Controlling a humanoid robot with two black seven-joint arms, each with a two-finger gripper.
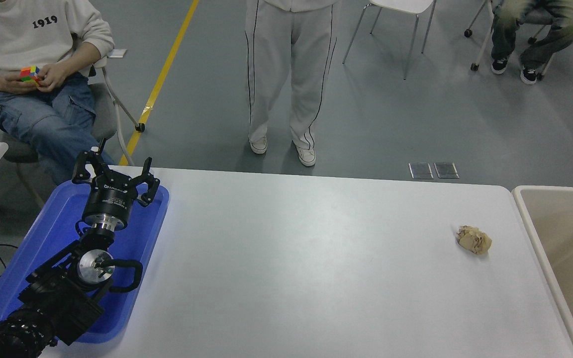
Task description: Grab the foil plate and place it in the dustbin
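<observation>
The foil plate is not showing anywhere in the frame – neither on the white tabletop (pixel 286 258) nor in the visible part of the dustbin (pixel 530 209) at the right edge, so I am judging it is probably lying deeper in the bin. The left hand (pixel 115 175) is resting parked over the blue tray (pixel 57 219) at the lower left, its fingers spread and holding nothing, while the right arm is staying out of view – only a crumpled paper ball (pixel 474 239) is lying near the dustbin.
</observation>
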